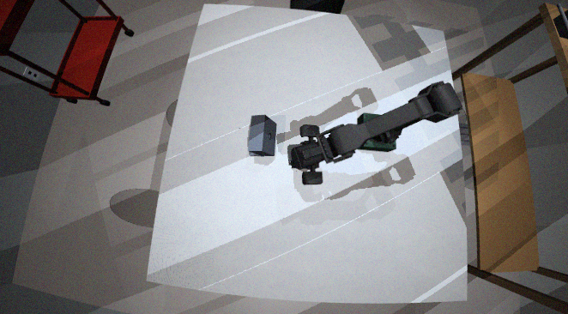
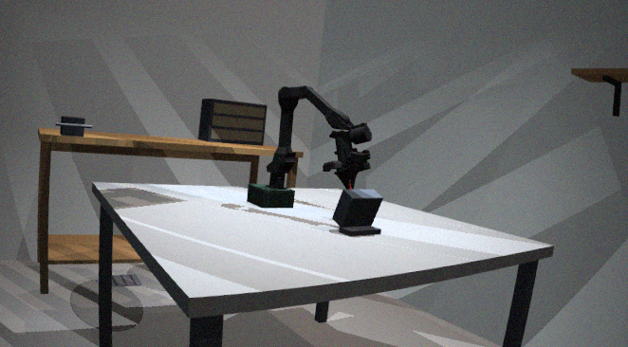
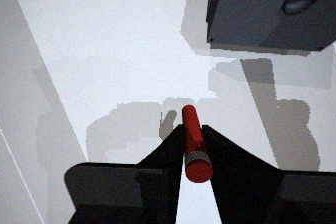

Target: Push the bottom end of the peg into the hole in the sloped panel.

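On the pale table (image 1: 240,233) (image 2: 304,258), with a wooden bench (image 1: 502,173) (image 2: 157,143) beyond the arm's base, I see the red peg (image 2: 350,184) (image 3: 191,125) up off the top, its long axis running down between the fingertips, and the gripper (image 1: 296,156) (image 2: 350,182) (image 3: 192,129) closed snugly on it. From there the block (image 1: 262,135) (image 2: 358,208) (image 3: 274,22) stands near but apart, on the side away from the base, its holed face turned toward the arm, so I'd judge the peg must swing across and tilt until its axis matches the slanted hole (image 1: 269,135) (image 3: 297,5).
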Controlling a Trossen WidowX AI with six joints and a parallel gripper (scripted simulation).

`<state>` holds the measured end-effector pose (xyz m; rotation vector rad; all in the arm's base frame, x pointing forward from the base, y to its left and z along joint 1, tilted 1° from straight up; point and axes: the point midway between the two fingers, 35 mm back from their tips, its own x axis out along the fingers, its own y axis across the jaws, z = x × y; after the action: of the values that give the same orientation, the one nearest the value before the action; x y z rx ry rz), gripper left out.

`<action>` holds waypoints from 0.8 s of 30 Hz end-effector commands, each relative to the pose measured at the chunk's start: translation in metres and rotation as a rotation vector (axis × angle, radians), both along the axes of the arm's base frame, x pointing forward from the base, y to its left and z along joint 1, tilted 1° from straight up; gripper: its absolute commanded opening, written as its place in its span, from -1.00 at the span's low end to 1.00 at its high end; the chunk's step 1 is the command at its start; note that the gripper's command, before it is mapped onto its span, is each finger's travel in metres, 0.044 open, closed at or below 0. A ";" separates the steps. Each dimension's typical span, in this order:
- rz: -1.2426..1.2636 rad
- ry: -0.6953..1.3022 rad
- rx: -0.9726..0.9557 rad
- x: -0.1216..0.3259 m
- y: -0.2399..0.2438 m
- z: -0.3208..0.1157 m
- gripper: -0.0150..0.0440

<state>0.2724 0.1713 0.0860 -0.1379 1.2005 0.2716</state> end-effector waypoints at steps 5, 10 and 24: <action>-0.033 -0.025 0.012 -0.001 -0.005 -0.004 -0.49; -0.050 -0.046 0.024 0.000 -0.007 -0.004 -0.49; -0.097 -0.103 0.059 0.002 -0.013 -0.005 -0.49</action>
<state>0.2756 0.1615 0.0841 -0.0507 1.0967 0.2256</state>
